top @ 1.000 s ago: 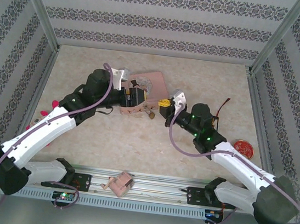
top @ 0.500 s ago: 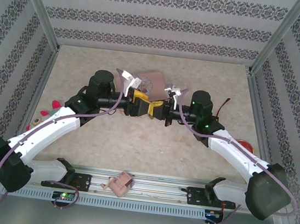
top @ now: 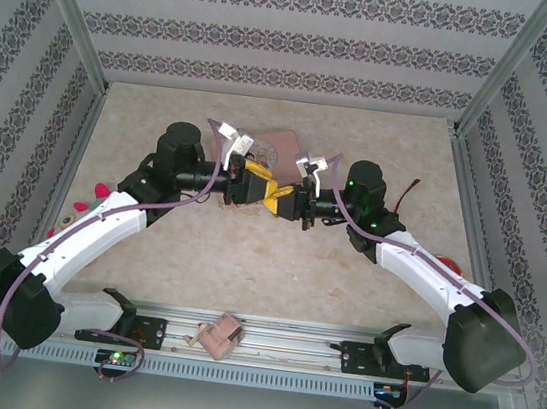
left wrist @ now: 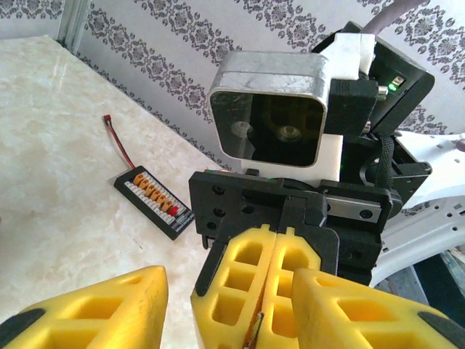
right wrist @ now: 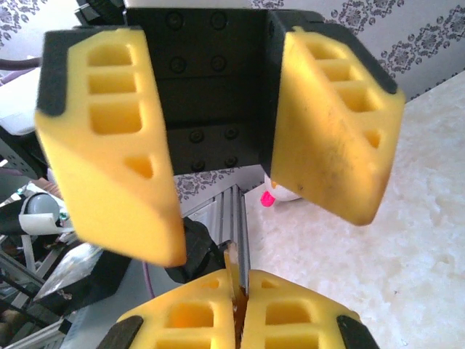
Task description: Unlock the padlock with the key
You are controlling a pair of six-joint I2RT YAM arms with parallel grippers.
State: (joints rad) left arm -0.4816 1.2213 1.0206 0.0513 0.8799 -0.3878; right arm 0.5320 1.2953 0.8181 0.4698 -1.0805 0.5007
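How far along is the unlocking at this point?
Done: the right end effector is shut on a thin metal sliver, apparently the key. In hand: the open left end effector brackets those fingertips, suggesting a handover. Left: inserting it in the padlock and turning.

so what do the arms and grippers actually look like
The left arm and right arm have white shells, black joints and a mauve cable looping along each. The left gripper and right gripper have black bodies and chunky yellow fingers with hollow cells. Green lights glow near the right wrist.
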